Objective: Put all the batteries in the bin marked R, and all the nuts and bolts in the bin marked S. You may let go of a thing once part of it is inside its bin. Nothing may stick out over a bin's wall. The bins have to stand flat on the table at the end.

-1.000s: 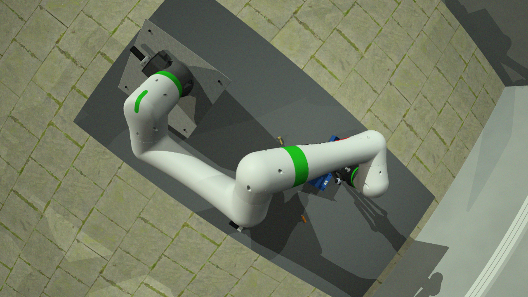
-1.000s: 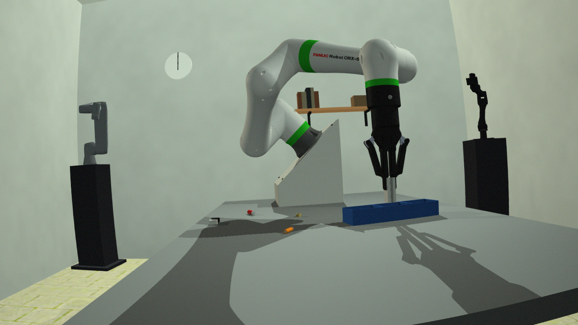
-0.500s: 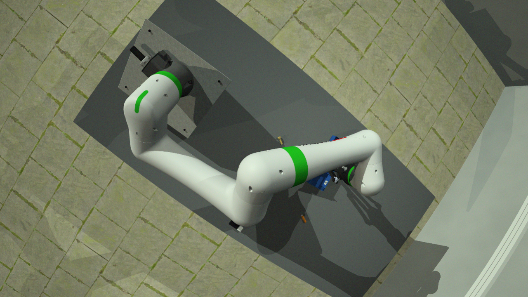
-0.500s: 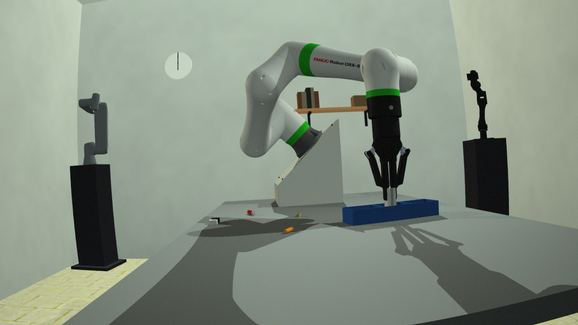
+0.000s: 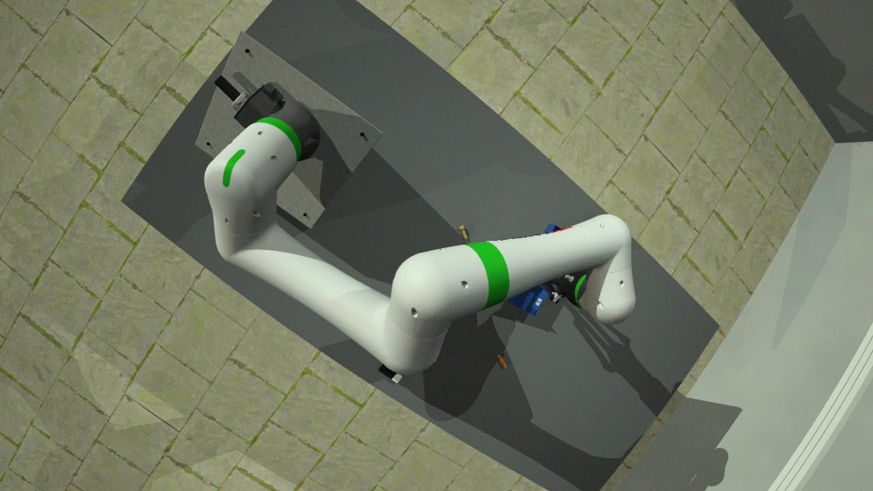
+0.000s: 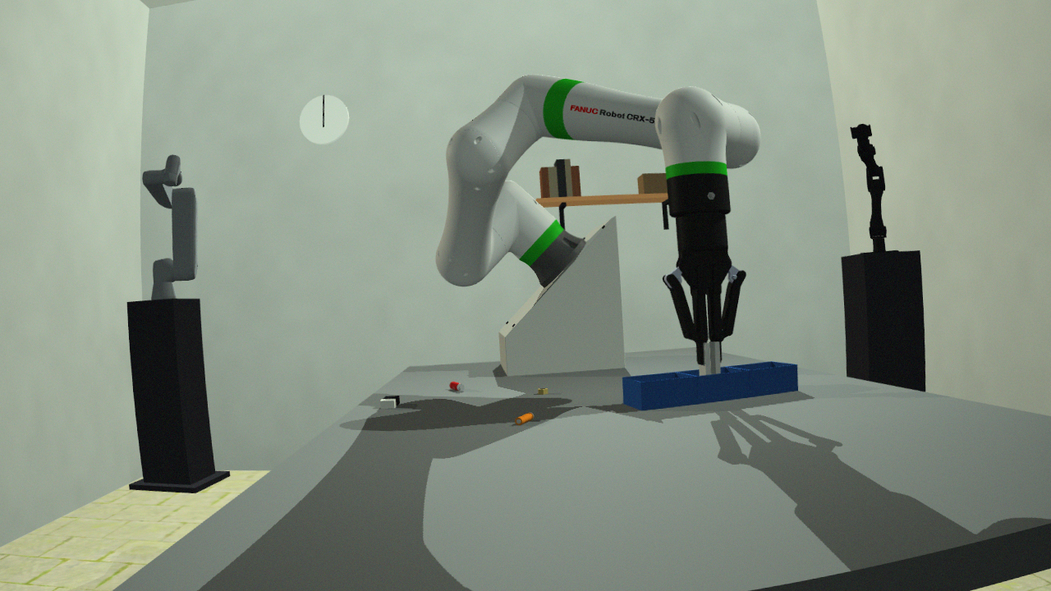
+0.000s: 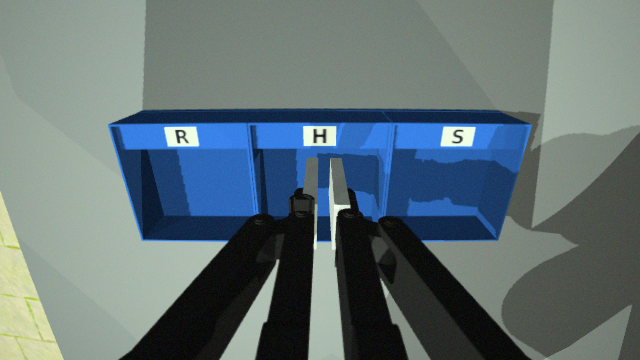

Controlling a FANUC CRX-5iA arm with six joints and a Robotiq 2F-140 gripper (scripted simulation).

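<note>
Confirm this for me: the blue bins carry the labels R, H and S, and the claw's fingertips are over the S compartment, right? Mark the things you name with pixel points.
Wrong compartment: the wrist view shows the claw (image 5: 547, 289) (image 6: 709, 372) (image 7: 323, 175) with its fingertips over H, not S.

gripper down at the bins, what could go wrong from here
The gripper is low at H: a sideways move might catch a wall and shift or tip the bins. The orange battery lies on its side, so a nudge could roll it.
</note>
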